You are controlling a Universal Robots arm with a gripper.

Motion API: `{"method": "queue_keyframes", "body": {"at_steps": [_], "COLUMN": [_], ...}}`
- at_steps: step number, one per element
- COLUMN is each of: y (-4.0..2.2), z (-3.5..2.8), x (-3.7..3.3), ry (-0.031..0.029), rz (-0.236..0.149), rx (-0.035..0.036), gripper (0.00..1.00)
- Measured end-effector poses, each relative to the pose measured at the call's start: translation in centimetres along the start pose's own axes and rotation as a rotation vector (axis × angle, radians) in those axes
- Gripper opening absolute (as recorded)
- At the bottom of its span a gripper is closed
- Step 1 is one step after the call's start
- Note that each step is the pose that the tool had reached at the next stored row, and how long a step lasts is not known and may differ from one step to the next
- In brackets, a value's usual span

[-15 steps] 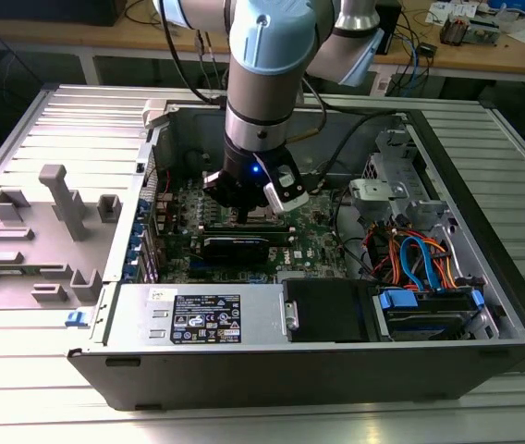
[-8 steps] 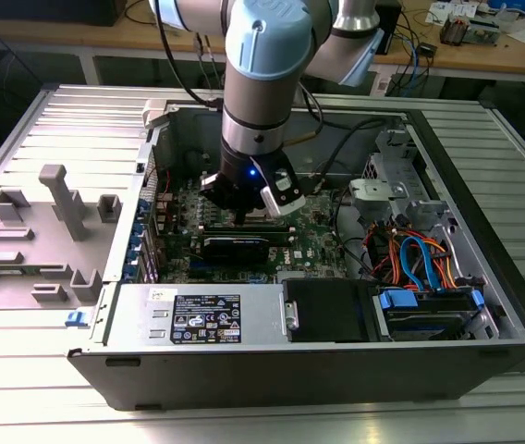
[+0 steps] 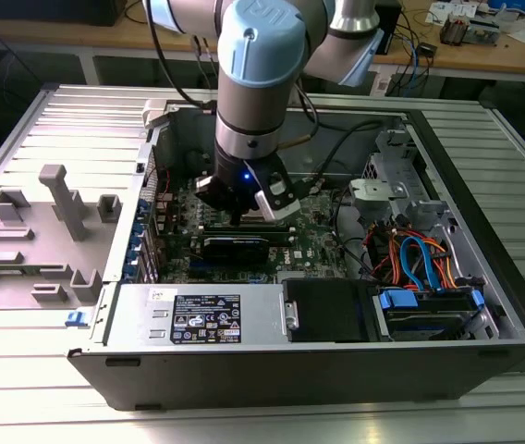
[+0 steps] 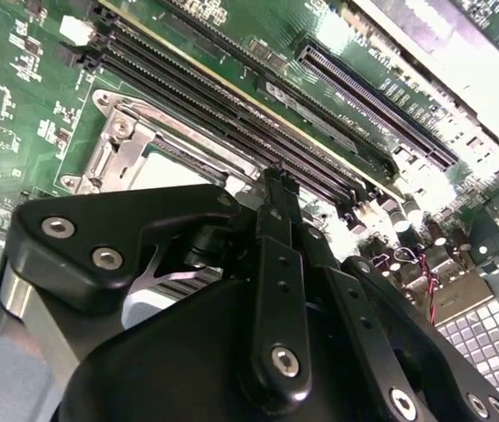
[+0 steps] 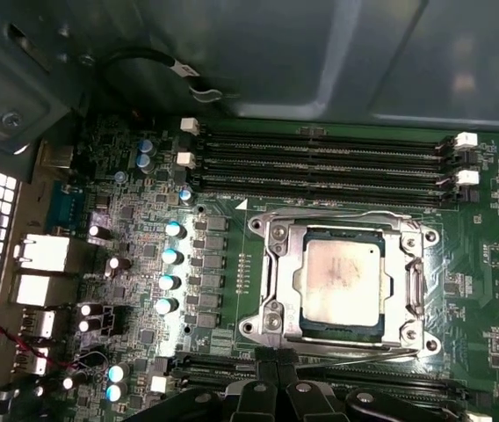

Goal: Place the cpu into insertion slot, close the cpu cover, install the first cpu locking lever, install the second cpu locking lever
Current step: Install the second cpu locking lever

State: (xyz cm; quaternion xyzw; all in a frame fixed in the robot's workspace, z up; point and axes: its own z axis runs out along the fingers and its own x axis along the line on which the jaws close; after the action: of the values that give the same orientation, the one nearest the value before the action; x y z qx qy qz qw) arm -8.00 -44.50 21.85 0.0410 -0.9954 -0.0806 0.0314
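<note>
1. From my remote seat, the gripper (image 5: 276, 374) only pokes into the first wrist view as black fingertips (image 5: 260, 360) pressed close together, nothing visible between them, just beside the socket's edge.
2. In the exterior view the arm's wrist blocks most of the socket.
3. The cpu (image 5: 344, 281) sits in the insertion slot (image 5: 271, 264): square, silver-grey top, a bit smudged.
4. The cpu cover (image 5: 412, 286) lies flat around it, chip showing through its window.
5. In the second wrist view the gripper body hides most of the chip.
6. A thin lever (image 5: 368, 358) runs along the near edge.
</note>
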Motion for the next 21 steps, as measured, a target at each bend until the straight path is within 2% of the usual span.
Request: {"method": "queue_keyframes", "body": {"at_steps": [4, 12, 13, 16, 17, 18, 19, 21], "y": [-0.10, -0.09, -0.09, -0.10, -0.20, -0.33, -0.43, -0.58], "z": [0.60, 0.69, 0.69, 0.73, 0.73, 0.72, 0.71, 0.70], "x": [0.14, 0.36, 0.41, 0.43, 0.49, 0.54, 0.58, 0.62], "ry": [0.0002, 0.0003, 0.0002, -0.0014, -0.0029, -0.0037, -0.0040, -0.0041], "rz": [-0.002, -0.005, -0.005, -0.007, -0.008, -0.009, -0.009, -0.009], "rx": [-0.0035, -0.0053, -0.0085, -0.0285, -0.0465, -0.0573, -0.0620, -0.0636], "gripper": [0.11, 0.11, 0.11, 0.11, 0.11, 0.11, 0.11, 0.11]}}
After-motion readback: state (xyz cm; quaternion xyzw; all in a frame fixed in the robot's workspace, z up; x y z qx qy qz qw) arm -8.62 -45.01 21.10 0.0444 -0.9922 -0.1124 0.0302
